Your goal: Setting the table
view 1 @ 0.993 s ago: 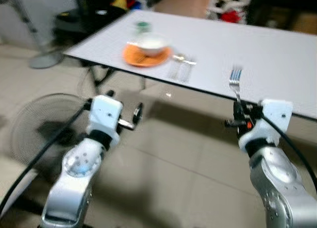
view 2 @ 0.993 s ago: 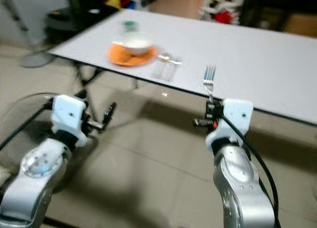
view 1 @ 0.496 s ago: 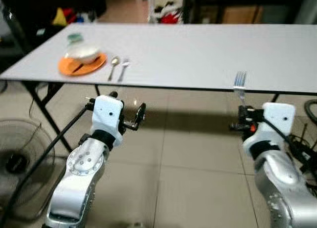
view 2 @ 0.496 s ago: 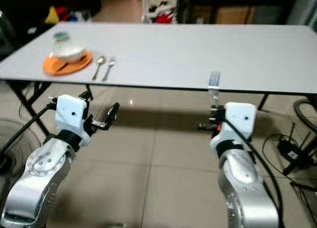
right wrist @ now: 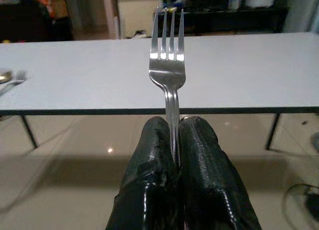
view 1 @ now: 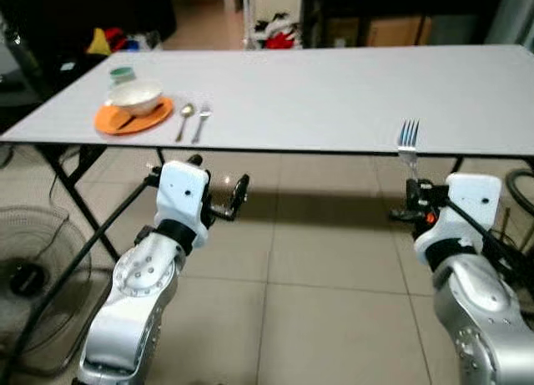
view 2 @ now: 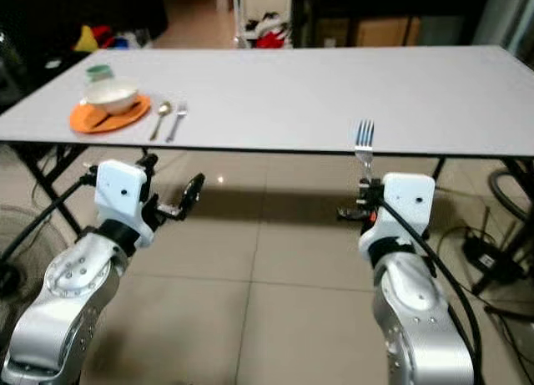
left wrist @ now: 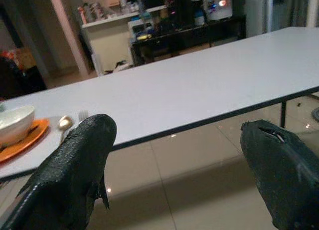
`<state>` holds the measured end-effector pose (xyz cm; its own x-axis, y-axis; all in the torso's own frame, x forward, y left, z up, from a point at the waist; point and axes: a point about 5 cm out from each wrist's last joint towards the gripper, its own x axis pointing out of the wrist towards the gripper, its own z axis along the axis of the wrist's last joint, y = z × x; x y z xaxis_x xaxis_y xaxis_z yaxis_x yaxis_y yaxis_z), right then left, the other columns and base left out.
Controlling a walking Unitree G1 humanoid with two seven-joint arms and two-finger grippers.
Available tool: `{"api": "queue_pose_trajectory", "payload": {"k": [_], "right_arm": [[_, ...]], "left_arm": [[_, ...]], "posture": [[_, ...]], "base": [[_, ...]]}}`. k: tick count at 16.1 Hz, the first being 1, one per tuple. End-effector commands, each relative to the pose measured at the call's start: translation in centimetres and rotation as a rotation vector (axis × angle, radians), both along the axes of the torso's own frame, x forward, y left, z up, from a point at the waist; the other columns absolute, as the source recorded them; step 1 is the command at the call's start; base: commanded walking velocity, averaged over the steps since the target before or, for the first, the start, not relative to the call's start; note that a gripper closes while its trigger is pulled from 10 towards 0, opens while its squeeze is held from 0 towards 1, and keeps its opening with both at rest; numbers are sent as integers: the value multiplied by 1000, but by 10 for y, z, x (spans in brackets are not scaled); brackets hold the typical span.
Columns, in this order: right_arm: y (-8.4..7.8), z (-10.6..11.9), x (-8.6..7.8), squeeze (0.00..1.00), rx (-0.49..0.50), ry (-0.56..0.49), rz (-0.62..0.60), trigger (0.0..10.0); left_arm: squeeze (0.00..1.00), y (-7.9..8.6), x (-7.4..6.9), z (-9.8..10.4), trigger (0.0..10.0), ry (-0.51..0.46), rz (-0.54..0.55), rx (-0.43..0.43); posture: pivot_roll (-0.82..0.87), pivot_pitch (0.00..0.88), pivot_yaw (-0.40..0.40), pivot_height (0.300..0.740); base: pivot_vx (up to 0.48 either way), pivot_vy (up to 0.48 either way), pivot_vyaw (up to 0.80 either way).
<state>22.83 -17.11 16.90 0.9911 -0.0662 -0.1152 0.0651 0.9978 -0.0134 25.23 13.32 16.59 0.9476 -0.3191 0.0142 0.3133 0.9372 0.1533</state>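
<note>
Fork carried nearly level toward the surface; one place setting already laid.

The left claw (view 1: 235,195) hangs spread and empty, short of the surface (view 1: 334,93); ahead and to its left sit an orange plate (view 1: 133,118) bearing a white bowl (view 1: 135,94), with a spoon (view 1: 184,118) and a second fork (view 1: 200,118) just beside the plate. The right claw (right wrist: 174,140) is pressed together on the fork (right wrist: 168,65), pinching its handle, tines forward, below and just short of the near edge. Risk, as judged: the thin handle may pivot or slip in the pinch, and the tines may strike the edge if the claw advances without rising.
</note>
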Motion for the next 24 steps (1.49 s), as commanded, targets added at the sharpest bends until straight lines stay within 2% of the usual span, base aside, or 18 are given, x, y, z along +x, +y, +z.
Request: {"api": "queue_pose_trajectory", "payload": {"k": [1,12,18,24], "right_arm": [[4,5,1,0,8,-17,22,10000],[5,4,5,0,4,0,40,10000],[3,-3,12,0,-19,72,67,10000],[4,-3,17,0,-30,78,80,10000]], "left_arm": [[0,3,1,0,10000,4,10,10],[0,0,3,1,10000,4,-6,4],[0,1,3,-1,10000,8,-1,-10],[0,1,2,-2,10000,11,-12,-11]], "posture": [[32,0,59,740],[25,0,65,740],[32,0,54,740],[30,0,57,740]], "base": [[315,0,0],[316,0,0],[316,0,0],[317,0,0]]}}
